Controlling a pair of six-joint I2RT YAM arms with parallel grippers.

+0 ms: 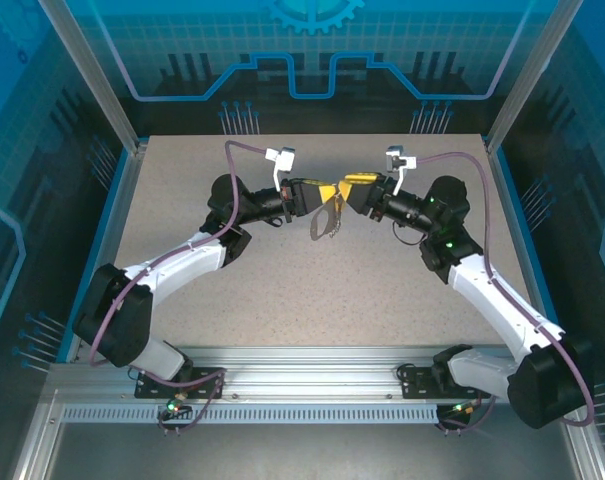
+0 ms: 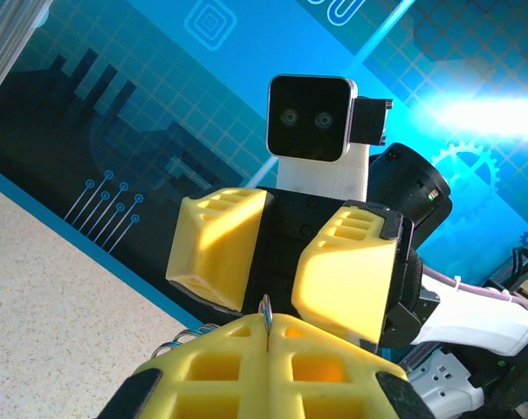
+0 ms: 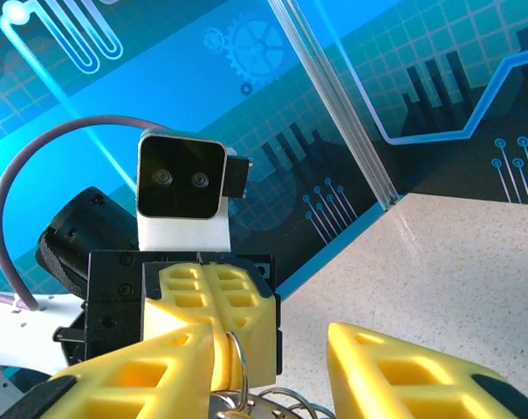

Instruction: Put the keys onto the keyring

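Above table [image 1: 282,290] centre, L gripper [image 1: 325,192] is clenched on the keyring [image 1: 327,222] at its metal ring [image 2: 265,310]; the dark strap loop is hung below it. R gripper [image 1: 350,188] is held facing it, jaws parted, the ring seen between its fingers [image 2: 216,249].

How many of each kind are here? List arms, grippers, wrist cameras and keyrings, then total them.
Arms: 2, the left arm and the right arm
Grippers: 2, the left gripper and the right gripper
Wrist cameras: 2
Keyrings: 1, the keyring
Total: 7
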